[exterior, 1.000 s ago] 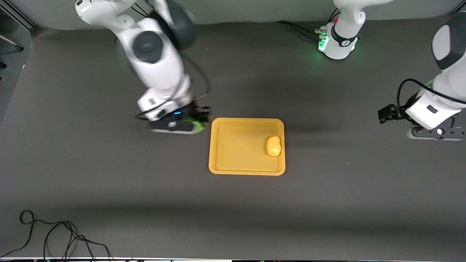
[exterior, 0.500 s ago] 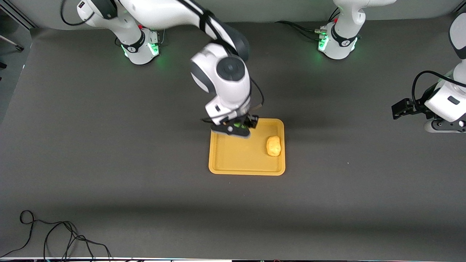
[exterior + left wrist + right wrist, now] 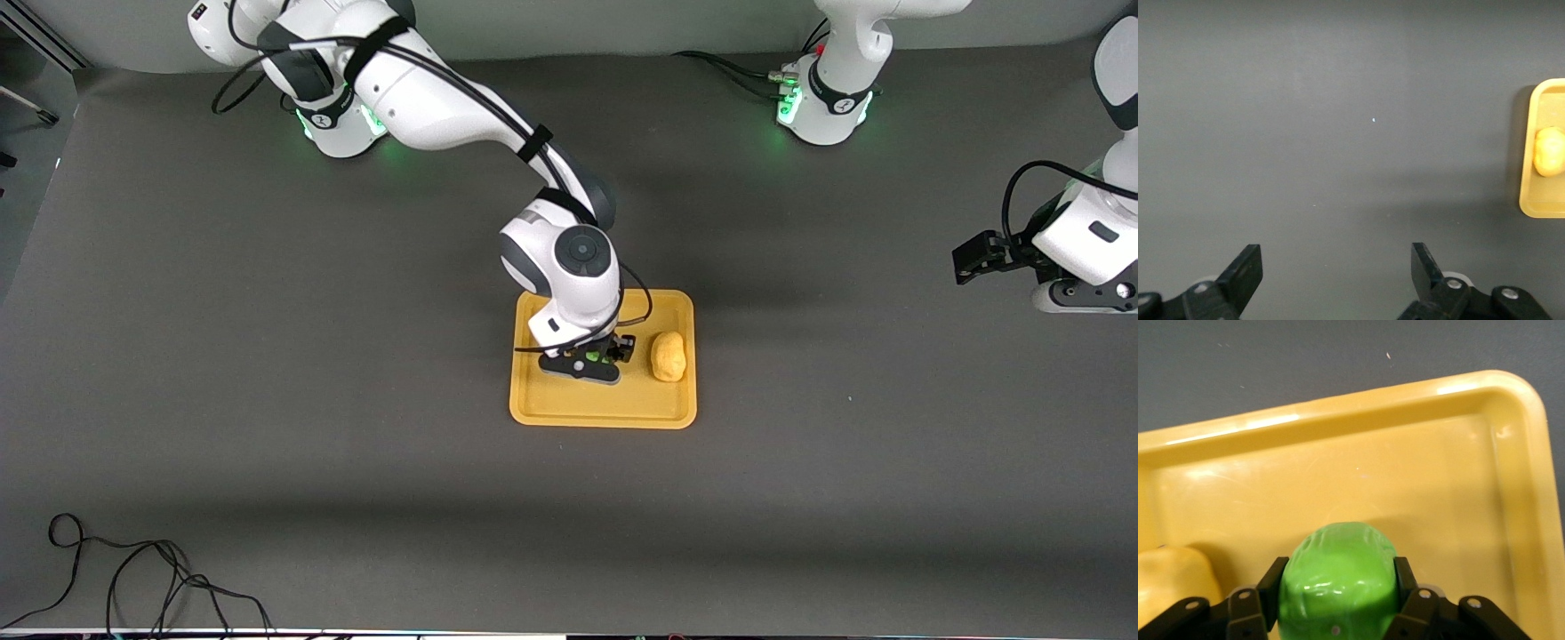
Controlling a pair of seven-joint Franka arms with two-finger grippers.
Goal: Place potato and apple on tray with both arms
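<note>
Two fruits over or on tray (image 3: 533, 411): potato (image 3: 668, 356) lying by the rim at left arm's end, apple (image 3: 1340, 577) clamped in right end effector (image 3: 594, 359) above tray middle. Bare tray floor all round apple, rim well apart. Apple mostly hidden by wrist from front. Left end effector (image 3: 1335, 277) spread wide, empty, waiting over bare bench (image 3: 267, 356) off left arm's end. Half a second ago right end effector hung over tray's base-side rim, now farther in.

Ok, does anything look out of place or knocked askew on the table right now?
Nothing stands out. The tray lies flat, the potato rests in it, and the right gripper holds the apple over it. The left gripper waits open over bare table.
</note>
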